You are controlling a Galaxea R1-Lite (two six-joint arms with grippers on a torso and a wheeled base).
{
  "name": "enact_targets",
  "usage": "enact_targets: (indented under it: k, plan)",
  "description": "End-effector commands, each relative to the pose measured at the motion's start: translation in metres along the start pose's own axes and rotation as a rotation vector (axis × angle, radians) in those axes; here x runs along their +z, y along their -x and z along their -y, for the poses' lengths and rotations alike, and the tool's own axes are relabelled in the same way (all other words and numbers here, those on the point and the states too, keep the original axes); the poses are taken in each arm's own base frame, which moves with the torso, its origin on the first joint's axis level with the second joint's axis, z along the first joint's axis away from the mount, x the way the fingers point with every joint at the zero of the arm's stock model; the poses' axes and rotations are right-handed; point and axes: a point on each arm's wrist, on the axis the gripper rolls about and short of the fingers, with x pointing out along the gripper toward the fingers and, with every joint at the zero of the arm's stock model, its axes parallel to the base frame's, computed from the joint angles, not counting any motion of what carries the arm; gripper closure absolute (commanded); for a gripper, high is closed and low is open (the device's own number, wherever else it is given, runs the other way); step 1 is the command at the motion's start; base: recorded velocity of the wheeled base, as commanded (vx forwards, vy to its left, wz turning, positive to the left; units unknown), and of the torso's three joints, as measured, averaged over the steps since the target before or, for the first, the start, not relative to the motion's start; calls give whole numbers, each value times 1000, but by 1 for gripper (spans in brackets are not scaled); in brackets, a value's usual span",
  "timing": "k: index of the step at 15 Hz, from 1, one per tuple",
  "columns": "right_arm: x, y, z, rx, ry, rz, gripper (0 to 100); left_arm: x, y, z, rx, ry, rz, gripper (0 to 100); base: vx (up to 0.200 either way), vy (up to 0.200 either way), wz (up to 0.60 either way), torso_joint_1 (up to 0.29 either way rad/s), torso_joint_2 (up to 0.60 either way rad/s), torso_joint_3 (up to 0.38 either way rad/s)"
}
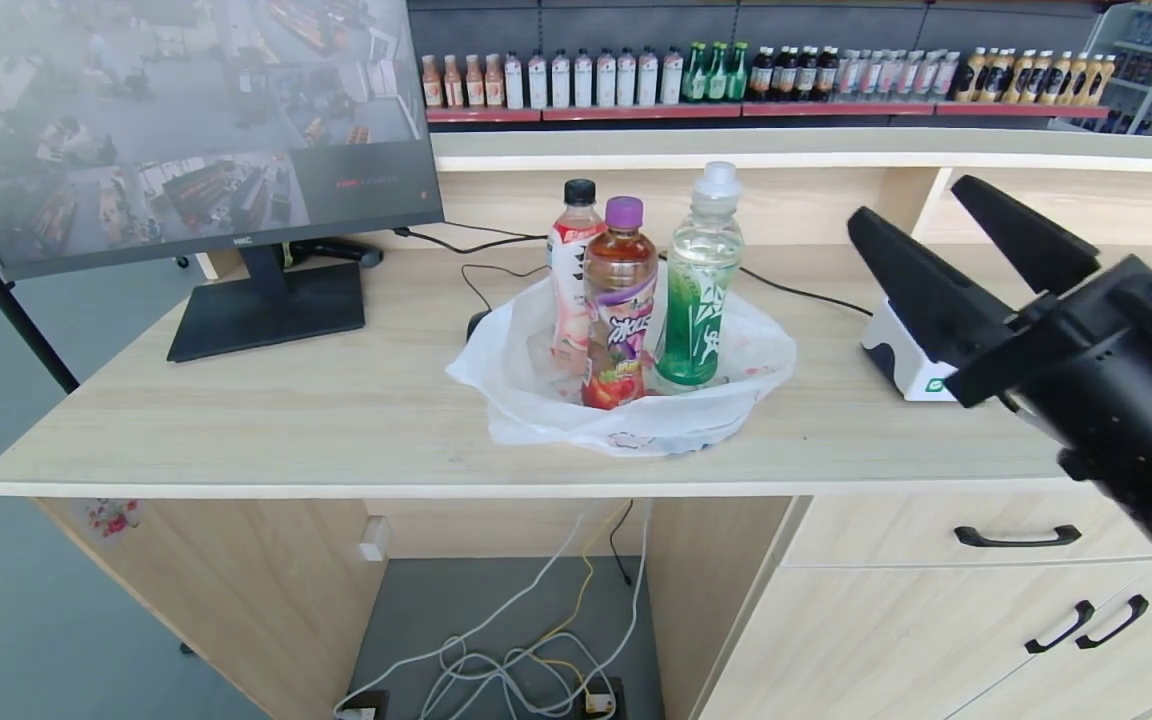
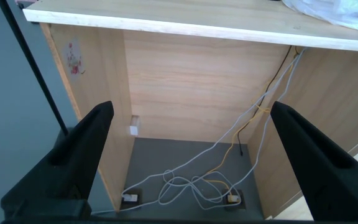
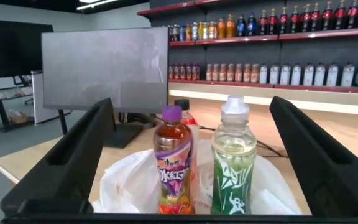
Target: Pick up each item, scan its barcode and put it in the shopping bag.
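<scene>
A: Right gripper (image 1: 914,208)?
B: Fingers spread wide, nothing between them. It hangs over the right end of the counter (image 1: 336,410), just above the scanner (image 1: 901,365), and points toward the bag.

A: Left gripper (image 2: 192,107)?
B: Spread too, and empty. It sits a little above counter height, facing the cables (image 2: 191,186) in the kneehole.

A: The goods?
B: All upright inside the shopping bag (image 1: 636,428), mid-counter, packed close. Purple-capped bottle (image 1: 620,300) in front, green bottle (image 1: 700,290) on its right, black-capped bottle (image 1: 570,270) behind on the left.

A: How would they handle?
B: My read is that they're full, so fairly heavy for their size. Sealed plastic walls should be stiff, with a little give under a squeeze. The label film looks smooth and is likely slippery. The best hold is across the labelled body, under the shoulder, not at the cap. They're tall and narrow, so a nudge would tip one onto its neighbours. The bag is thin, soft film, slumped open around the bases. It gives no support and would drag if snagged.

A: Count?
B: Bottles, three. Bag, one. Scanner, one. Monitor (image 1: 186,120), one. Grippers, two. With all three bottles in the bag, the bagging looks done. Whether they were scanned, I can't tell.
</scene>
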Motion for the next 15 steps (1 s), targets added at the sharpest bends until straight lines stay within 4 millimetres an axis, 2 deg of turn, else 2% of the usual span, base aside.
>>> enact_targets:
  k: [1, 3, 4, 5, 7, 9, 12, 15]
  plan:
    - [36, 61, 0, -4, 15, 62, 0, 0, 0, 0, 0, 1, 0, 0, 0, 0, 0, 0, 0, 0]
    - [36, 89, -1, -2, 31, 39, 0, 0, 0, 0, 0, 1, 0, 0, 0, 0, 0, 0, 0, 0]
    - [39, 125, -2, 6, 29, 46, 0, 0, 0, 0, 0, 2, 0, 0, 0, 0, 0, 0, 0, 0]
    - [47, 148, -2, 2, 22, 75, 0, 0, 0, 0, 0, 2, 0, 0, 0, 0, 0, 0, 0, 0]
    - [52, 166, -2, 3, 30, 63, 0, 0, 0, 0, 0, 1, 0, 0, 0, 0, 0, 0, 0, 0]
    - [44, 187, -3, 13, 29, -63, 0, 0, 0, 0, 0, 1, 0, 0, 0, 0, 0, 0, 0, 0]
    - [9, 241, -7, 79, 53, -406, 0, 0, 0, 0, 0, 1, 0, 0, 0, 0, 0, 0, 0, 0]
    - [-10, 271, -9, 104, 62, -551, 0, 0, 0, 0, 0, 1, 0, 0, 0, 0, 0, 0, 0, 0]
